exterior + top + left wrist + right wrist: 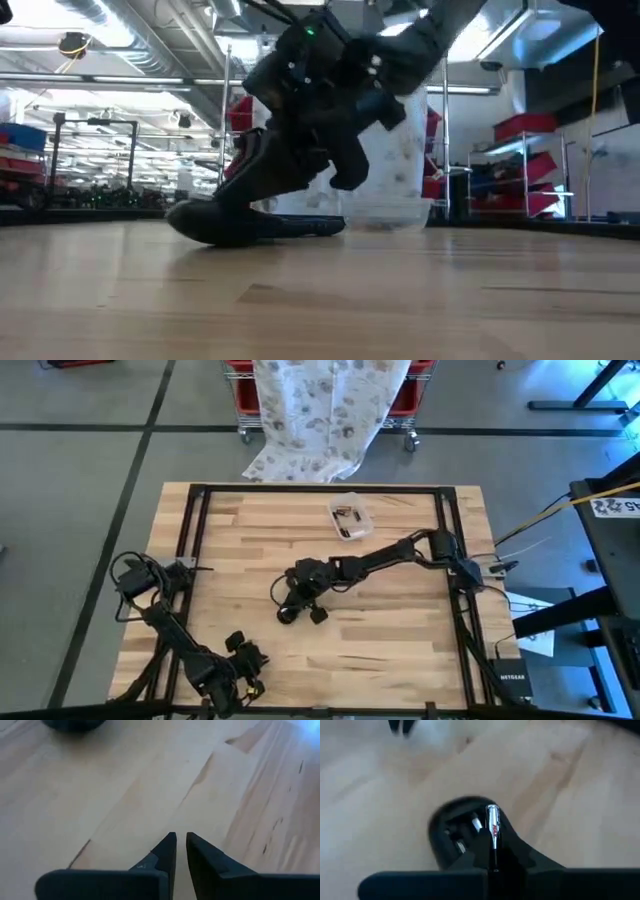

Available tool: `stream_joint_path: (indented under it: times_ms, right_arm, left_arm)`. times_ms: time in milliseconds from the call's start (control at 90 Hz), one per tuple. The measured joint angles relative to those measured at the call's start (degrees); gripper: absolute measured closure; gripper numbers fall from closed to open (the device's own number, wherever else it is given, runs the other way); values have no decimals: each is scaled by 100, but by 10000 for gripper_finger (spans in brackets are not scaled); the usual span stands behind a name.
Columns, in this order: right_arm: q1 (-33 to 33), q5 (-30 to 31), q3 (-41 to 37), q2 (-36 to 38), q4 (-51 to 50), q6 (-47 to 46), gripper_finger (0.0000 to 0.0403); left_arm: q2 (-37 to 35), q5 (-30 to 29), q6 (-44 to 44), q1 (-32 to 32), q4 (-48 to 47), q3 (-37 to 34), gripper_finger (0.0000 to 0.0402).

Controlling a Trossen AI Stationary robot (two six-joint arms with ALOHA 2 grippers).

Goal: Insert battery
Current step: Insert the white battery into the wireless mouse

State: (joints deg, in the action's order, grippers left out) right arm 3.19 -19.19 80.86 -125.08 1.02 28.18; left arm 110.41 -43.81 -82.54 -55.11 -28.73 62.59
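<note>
A black, rounded device (451, 837) lies on the wooden table with its battery compartment open on top; the low view shows it flat on the table (245, 225), and it lies near the table's middle (287, 614). My right gripper (492, 851) hovers right over it, shut on a silvery battery (492, 822) with red print. My left gripper (181, 842) rests near the table's front edge (245, 658), shut and holding nothing, pointing toward the device (75, 724). My right gripper pinches the battery's lower body (493, 845) between its two fingers, which lie along the battery. The battery's metal end (492, 810) sticks out past the fingertips, over the open compartment. Whether that end touches the device, I cannot tell.
A clear plastic tub (351, 516) with small dark items stands toward the table's far edge, right of centre. A black frame (195, 510) runs around the table. Bare wood lies between the two grippers.
</note>
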Motion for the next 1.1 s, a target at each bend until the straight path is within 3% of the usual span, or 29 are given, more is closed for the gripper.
stream_joint_path:
  times_ms: [111, 278, 433, 656, 900, 1100]
  right_arm:
    - [191, 491, 480, 7, -1043, 613, 402]
    - [374, 771, 1026, 7, -1888, 1064, 402]
    - [532, 1446, 1425, 10, -2590, 1478, 402]
    - [585, 1541, 1824, 18, -3114, 1574, 402]
    - [628, 1690, 1772, 7, -3113, 443, 401]
    - [707, 2459, 1766, 11, -3252, -631, 401]
  left_arm:
    - [0, 0, -114, 9, -267, 0, 375]
    - [0, -14, -282, 9, -588, 0, 375]
    - [0, -25, -258, 9, -600, 0, 375]
    - [0, -28, -256, -41, -636, 0, 375]
    - [0, -380, -140, -102, -673, 0, 375]
    - [0, -502, -103, -101, -684, -2, 375]
